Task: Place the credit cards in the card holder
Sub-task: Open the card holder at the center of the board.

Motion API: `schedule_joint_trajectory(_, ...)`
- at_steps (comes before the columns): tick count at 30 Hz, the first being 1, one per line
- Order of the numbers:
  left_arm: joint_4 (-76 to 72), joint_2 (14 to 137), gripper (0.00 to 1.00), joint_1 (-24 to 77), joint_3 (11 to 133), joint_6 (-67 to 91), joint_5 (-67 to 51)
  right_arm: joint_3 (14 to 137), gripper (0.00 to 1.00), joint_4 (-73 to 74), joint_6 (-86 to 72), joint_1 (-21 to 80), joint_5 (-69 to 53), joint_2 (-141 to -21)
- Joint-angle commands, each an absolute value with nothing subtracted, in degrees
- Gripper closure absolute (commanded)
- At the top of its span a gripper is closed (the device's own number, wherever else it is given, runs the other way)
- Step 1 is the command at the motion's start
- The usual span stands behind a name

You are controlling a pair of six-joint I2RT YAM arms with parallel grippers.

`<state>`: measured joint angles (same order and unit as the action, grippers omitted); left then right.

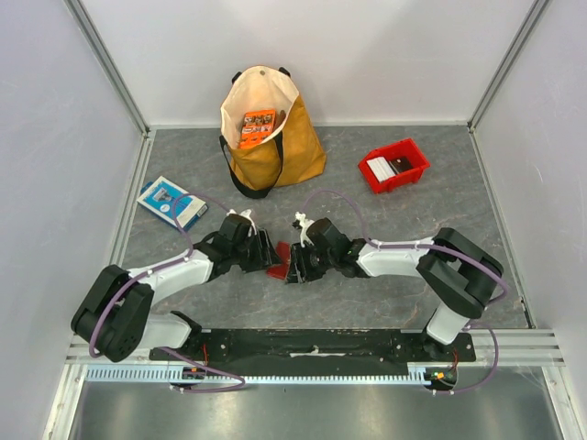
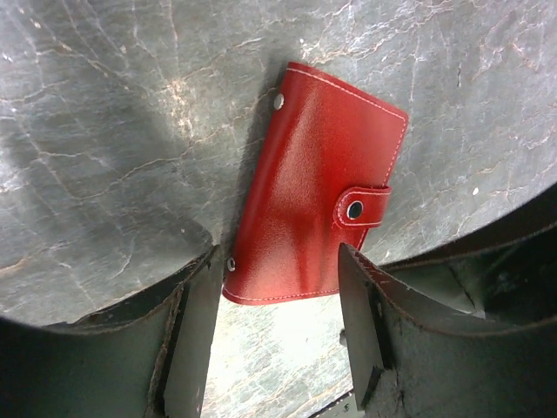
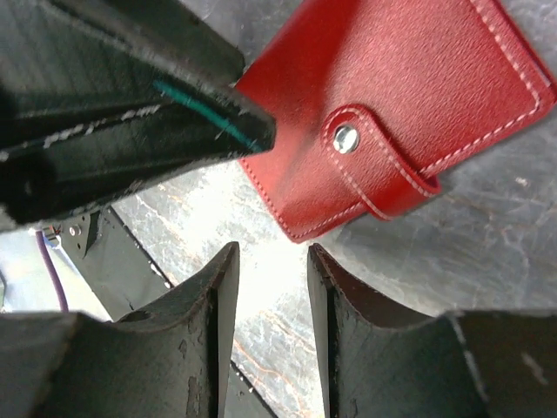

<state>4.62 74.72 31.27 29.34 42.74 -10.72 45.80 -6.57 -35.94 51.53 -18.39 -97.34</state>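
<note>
Red wallet (image 2: 313, 183), closed, with its snap tab (image 2: 364, 205) fastened over one long edge and pale stitching round the rim. It lies on the grey marbled table (image 1: 413, 275) near the middle, right between the two gripper heads. On my left wrist feed its long axis runs away from the fingers, leaning a bit to the right, with the tab on the right-hand long edge. On the top feed it's mostly hidden under the grippers, so I can't call the axis there. Left gripper (image 2: 278, 251): jaws spread wide, astride the wallet's near short end, one finger at each long edge. I can't tell if they pinch it or just stand beside it. Right gripper (image 3: 272, 250) faces the wallet from the other side, jaws part-open with a narrow gap and bare table between them. It holds nothing, and its tips stop just short of the corner by the tab. Cards (image 1: 390, 167), one whitish and one dark, sit in the red bin (image 1: 418, 152) at far right, well apart from the wallet. Mustard tote bag (image 1: 295, 156) at the back has an orange packet (image 1: 259, 128) inside, and a blue-and-white box (image 1: 171, 203) lies far left. Print on both is too small to read.
</note>
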Motion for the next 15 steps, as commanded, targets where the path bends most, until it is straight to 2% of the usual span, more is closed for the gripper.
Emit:
schedule_joint_trajectory(1, 5.2, 75.5, 0.38, 31.4, 32.3, 38.9, -9.2, 45.0, 0.56, -8.0, -36.2, 53.4, -18.6, -92.5)
schedule_joint_trajectory(7, 7.6, 76.1, 0.38, 31.5, 34.6, 35.1, -9.2, 46.2, 0.53, -0.1, -27.9, 50.7, -12.4, -84.6)
schedule_joint_trajectory(11, 7.7, 76.1, 0.38, 31.5, 34.2, 33.3, -10.6, 50.3, 0.52, 2.5, -22.2, 43.3, -21.1, -87.8)
schedule_joint_trajectory(15, 8.3, 78.6, 0.38, 31.4, 34.3, 32.3, -12.5, 57.6, 0.54, 6.4, -14.3, 41.8, -27.9, -94.3)
